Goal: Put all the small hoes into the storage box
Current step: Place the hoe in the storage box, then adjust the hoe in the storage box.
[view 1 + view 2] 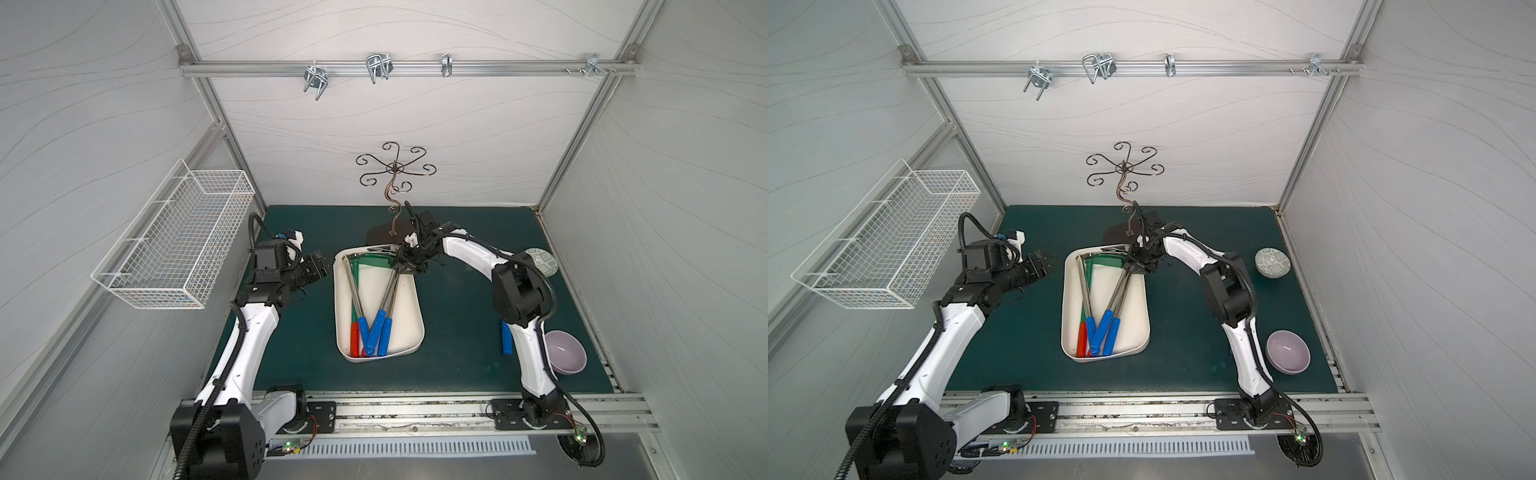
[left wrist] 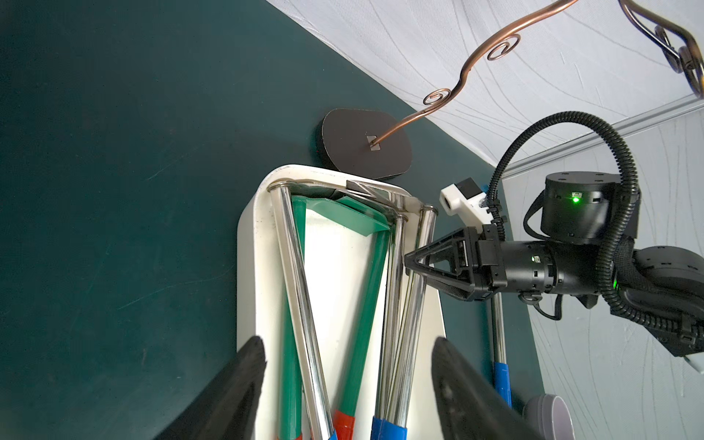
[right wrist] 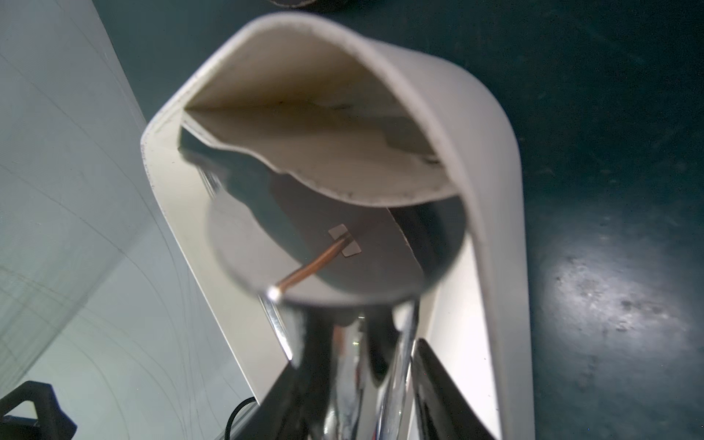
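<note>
The cream-white storage box lies mid-table and holds several hoes: chrome shafts with blue handles, green shafts with red handles. My right gripper reaches over the box's far end. In the right wrist view its fingers stand slightly apart on either side of the chrome shaft of a small hoe that rests in the box. My left gripper hovers open beside the box's left rim with nothing in it. Another blue-handled hoe lies on the mat to the right of the box.
A curly metal stand on a dark base stands just behind the box. A purple bowl and a patterned round dish sit at the right. A white wire basket hangs on the left wall.
</note>
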Controlling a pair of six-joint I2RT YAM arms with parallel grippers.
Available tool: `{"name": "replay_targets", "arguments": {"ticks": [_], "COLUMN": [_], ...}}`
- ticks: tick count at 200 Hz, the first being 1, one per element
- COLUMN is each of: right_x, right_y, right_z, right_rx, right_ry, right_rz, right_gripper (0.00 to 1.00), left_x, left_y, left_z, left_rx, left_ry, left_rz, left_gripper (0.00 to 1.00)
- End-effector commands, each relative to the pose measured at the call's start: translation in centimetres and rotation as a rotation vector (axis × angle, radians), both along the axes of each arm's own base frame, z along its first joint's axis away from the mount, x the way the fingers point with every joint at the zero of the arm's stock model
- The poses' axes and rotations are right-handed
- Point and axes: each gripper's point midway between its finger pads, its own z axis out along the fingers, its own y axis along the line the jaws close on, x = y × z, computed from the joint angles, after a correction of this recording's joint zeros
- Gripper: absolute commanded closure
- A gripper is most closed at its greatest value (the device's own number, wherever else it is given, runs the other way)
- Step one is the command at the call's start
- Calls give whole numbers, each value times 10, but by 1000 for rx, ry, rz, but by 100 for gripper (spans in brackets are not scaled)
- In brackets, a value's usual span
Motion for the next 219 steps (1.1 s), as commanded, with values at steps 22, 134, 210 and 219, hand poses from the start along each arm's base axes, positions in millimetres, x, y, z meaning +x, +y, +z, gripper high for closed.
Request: {"name": "replay_targets", "arguments": {"ticks": [22,134,210,219], "right_x": [-9,-51,-84,-87], "right_y": [-23,-107,-134,-136], "right_z": [23,91,90,89], "right_rx": [-82,-4,14,13], "right_ry": [-47,-154,-146,-145], "right_rz": [26,13,30,29], "right_gripper": [48,42,40,40], "left_x": [4,3,30,32], "left_y": [-4,-154,-191,-192], "left_z": [5,-30,-76,-80], "left_rx": [2,226,344,352], "left_ry": [-31,74,171,183], "left_rz": [-27,-496,-667,-671], "left_gripper": [29,25,27,28]}}
